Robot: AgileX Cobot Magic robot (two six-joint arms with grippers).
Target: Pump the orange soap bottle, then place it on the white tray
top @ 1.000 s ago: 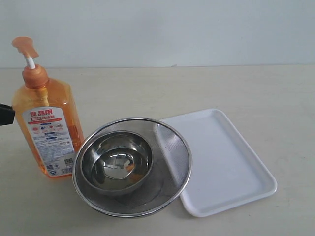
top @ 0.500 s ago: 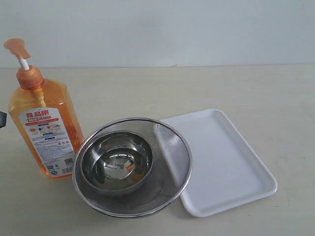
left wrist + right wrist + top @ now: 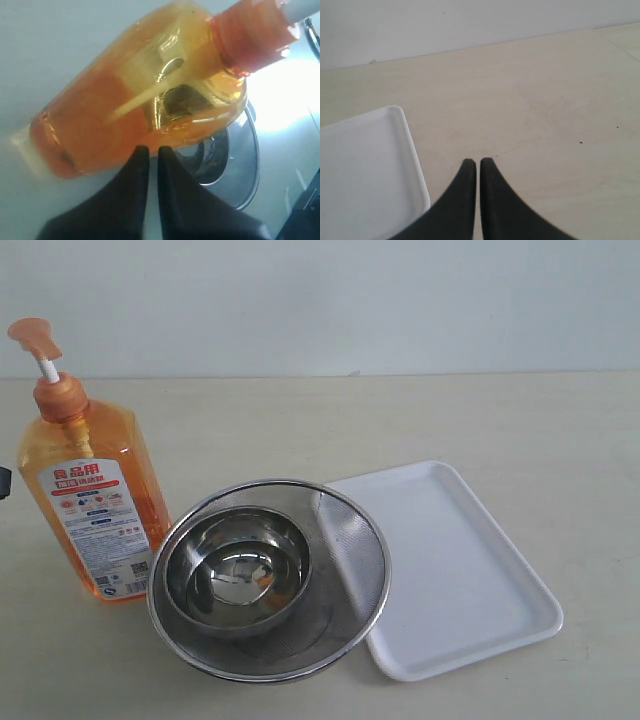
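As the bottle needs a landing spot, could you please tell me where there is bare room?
The white tray is wholly bare. Bare table runs behind the tray and mesh strainer, and right of the tray. Crowded left: the orange soap bottle stands beside the strainer holding a steel bowl.

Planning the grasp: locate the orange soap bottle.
Exterior view, far left: the tall translucent orange plastic soap bottle stands just left of the round steel mesh strainer.

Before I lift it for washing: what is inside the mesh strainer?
A smaller steel bowl sits inside the mesh strainer, off-centre, and looks empty. What lies beneath the bowl is covered.
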